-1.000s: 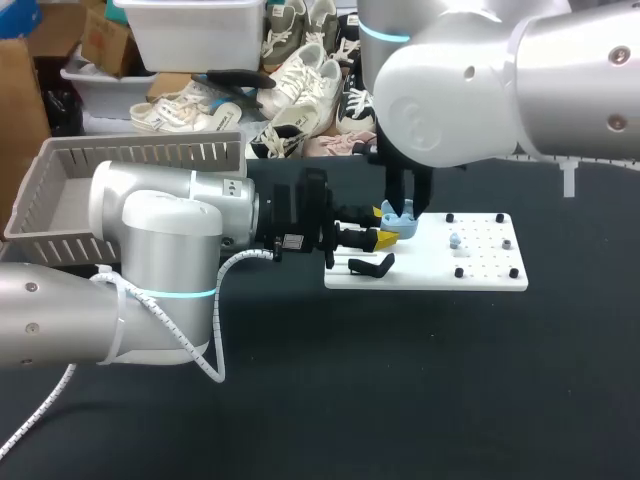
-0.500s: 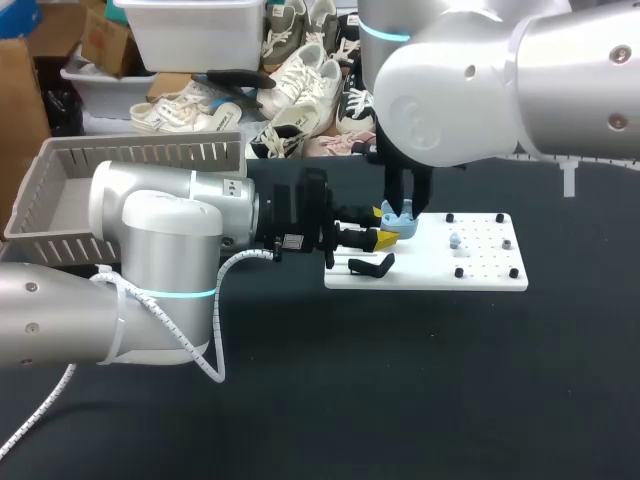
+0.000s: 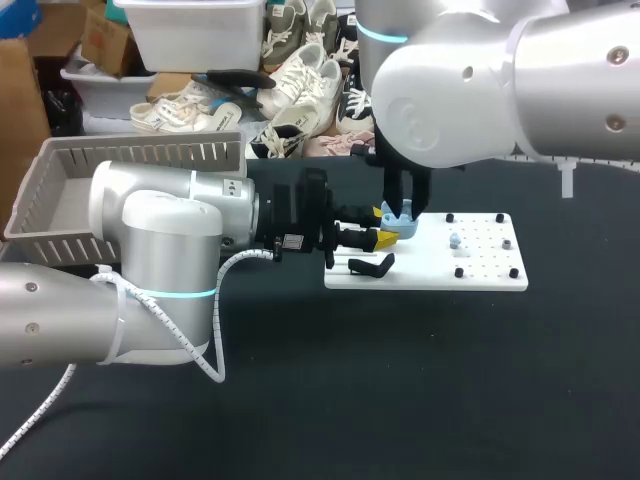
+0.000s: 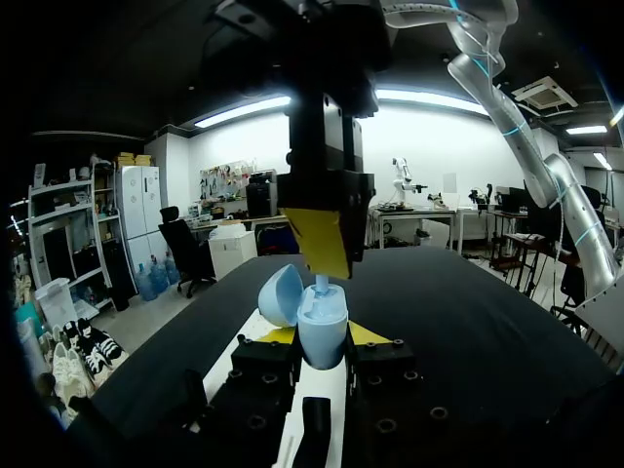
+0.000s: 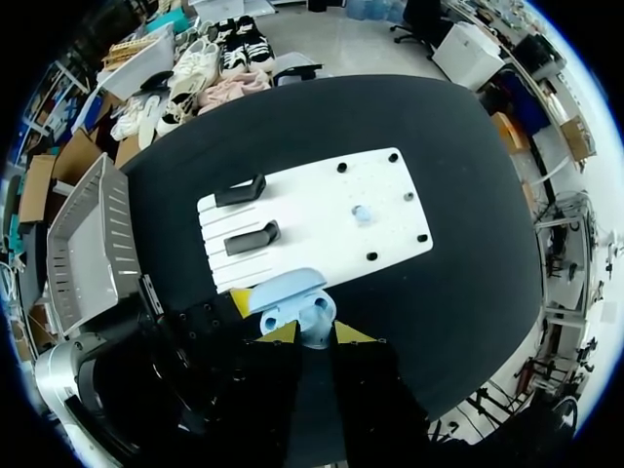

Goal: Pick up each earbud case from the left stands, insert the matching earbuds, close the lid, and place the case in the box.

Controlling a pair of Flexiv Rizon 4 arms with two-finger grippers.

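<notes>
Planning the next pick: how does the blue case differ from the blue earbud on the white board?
The case is clamped in the left gripper, lid open; the earbud lies loose on the white board. The case is much bigger than the earbud. Both are light blue.

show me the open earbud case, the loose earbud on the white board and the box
earbud case (image 4: pixel 322 336): left wrist view, on its lower shell.
loose earbud (image 5: pixel 362 213): right wrist view, on its middle.
box (image 3: pixel 150 153): head view, on its slatted back wall.

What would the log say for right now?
left jaws: shut on earbud case, lid open | right arm: above case | loose earbud: on white board
</notes>
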